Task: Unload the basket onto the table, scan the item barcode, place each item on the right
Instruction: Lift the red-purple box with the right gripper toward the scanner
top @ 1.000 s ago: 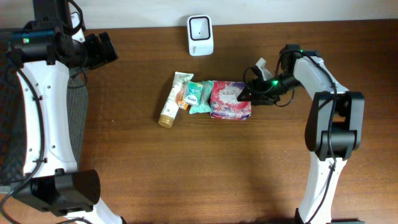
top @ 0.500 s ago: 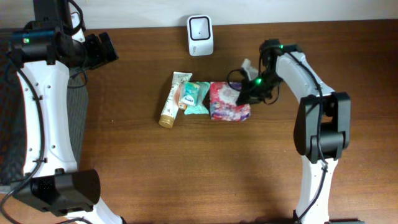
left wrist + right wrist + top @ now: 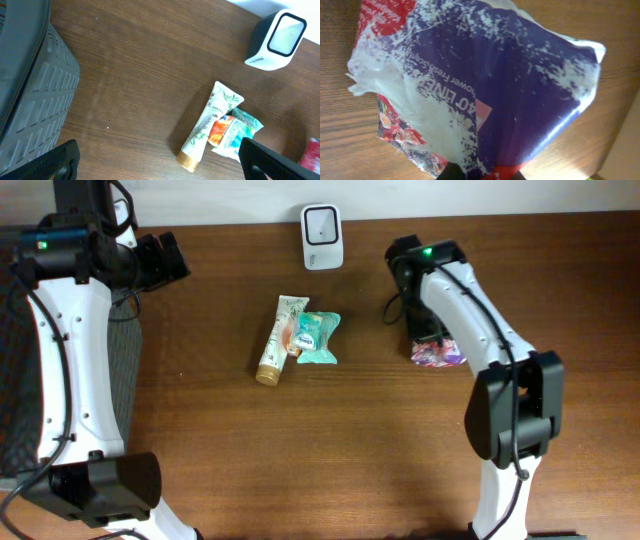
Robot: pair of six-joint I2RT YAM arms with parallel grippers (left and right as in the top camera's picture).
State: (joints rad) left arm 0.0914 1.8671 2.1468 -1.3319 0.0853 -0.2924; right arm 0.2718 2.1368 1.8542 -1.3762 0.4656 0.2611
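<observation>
The item, a purple, red and white plastic packet [image 3: 438,354], hangs under my right arm at the right of the table. My right gripper [image 3: 428,338] is shut on it. In the right wrist view the packet [image 3: 485,85] fills the frame, and my right gripper [image 3: 480,175] pinches its lower edge. No barcode shows on the side I see. The white scanner [image 3: 322,236] stands at the table's back edge, left of the packet. My left gripper [image 3: 162,260] is open and empty at the far left, well above the wood, with the scanner [image 3: 276,40] in its view.
A cream tube with a gold cap [image 3: 277,340] and a teal sachet [image 3: 317,337] lie side by side in the middle of the table. A grey ribbed basket [image 3: 30,100] stands beside the table's left edge.
My right gripper closed on the packet, lifted it from beside the teal sachet and carried it right. The arm swung away from the scanner side. The left arm has not moved.
</observation>
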